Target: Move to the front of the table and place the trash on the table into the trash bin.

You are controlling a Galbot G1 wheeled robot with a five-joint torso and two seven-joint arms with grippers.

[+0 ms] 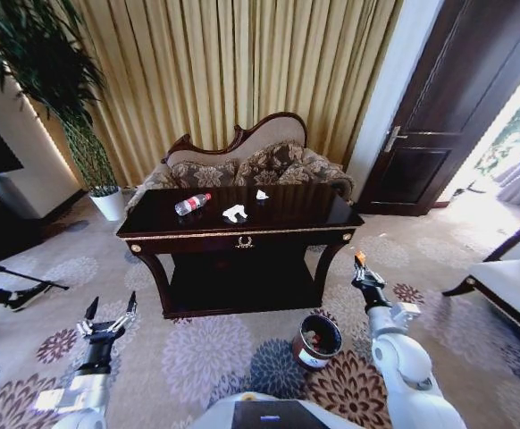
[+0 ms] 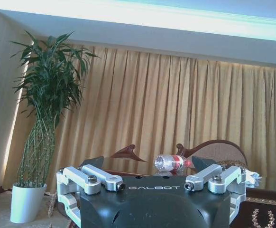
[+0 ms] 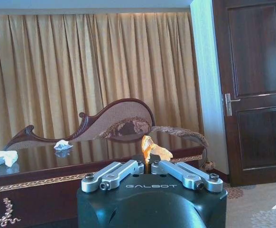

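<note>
I am in what looks like a furnished lounge or hotel-style sitting room. Gold pleated curtains [image 1: 233,71] fill the upper middle of my head view, running floor to ceiling. Below them stands a carved sofa [image 1: 242,161] with patterned cushions, and in front of it, at the centre of the frame, a dark glossy table [image 1: 242,234] with gold trim. A tall potted plant [image 1: 59,80] rises at the upper left, in a white pot. At the upper right is a dark panelled door [image 1: 448,107] with a metal handle. A carpet [image 1: 197,353] with large flower patterns covers the lower part of the frame.
</note>
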